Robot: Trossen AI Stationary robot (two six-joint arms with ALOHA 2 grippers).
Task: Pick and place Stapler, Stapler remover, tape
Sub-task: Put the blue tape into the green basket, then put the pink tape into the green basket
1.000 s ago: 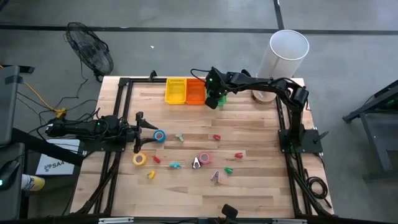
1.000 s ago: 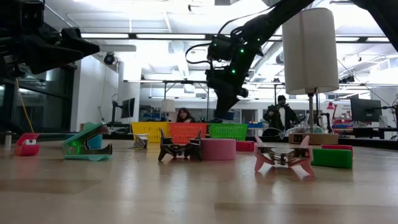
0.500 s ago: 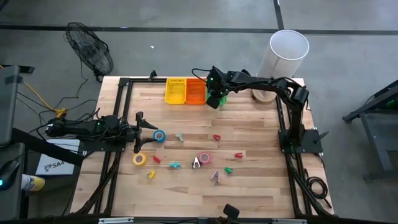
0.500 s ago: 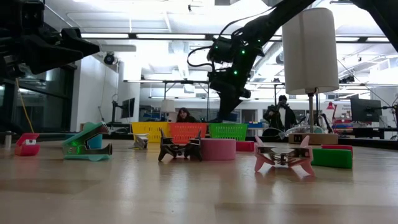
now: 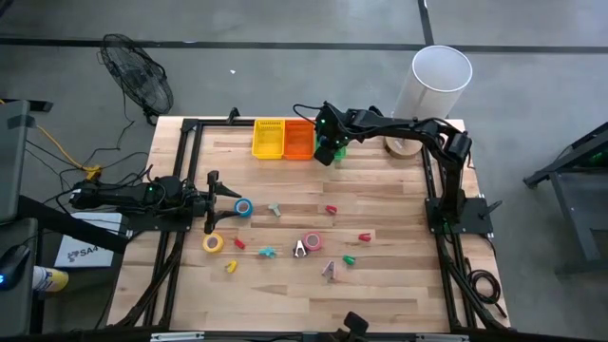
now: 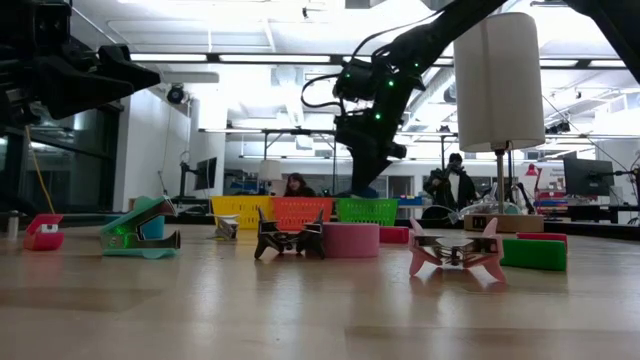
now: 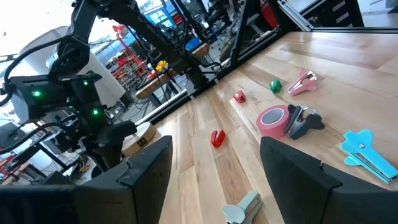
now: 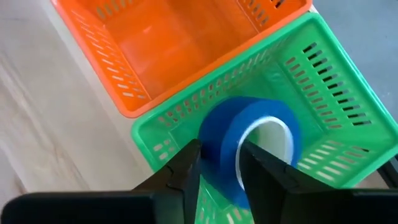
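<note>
Blue ring-shaped tape roll with pale centre hole (image 8: 249, 146) sits lower centre of the right wrist view, standing on edge and tilted, over the mouth of the green slotted plastic basket (image 8: 323, 87); whether it already rests on the basket floor cannot be told. Judged light, stiff and smooth-sided: a roll like this should take a pinch across its flat faces or through the hole and rim, and would likely roll if dropped on its edge. The right gripper (image 8: 221, 165) straddles the near rim of the roll, dark fingers (image 8: 183, 171) standing narrowly apart with the band between them; contact looks loose, so I cannot tell whether it is gripping or has let go. In the high view the right gripper (image 5: 328, 147) hangs at upper centre over the green basket, beside the orange slotted basket (image 5: 298, 139) and the yellow slotted basket (image 5: 269, 138). Lower down the wooden table (image 5: 380, 285), another blue tape roll (image 5: 243, 208) lies left of centre, a yellow tape roll (image 5: 213, 243) below it, a pink tape roll (image 5: 313, 242) at centre, among small coloured staplers and claw removers. The left gripper (image 5: 224, 194) waits at the left edge just beside the second blue roll, jaws spread wide, holding nothing. A white cylinder (image 5: 437, 81) stands upper right.
</note>
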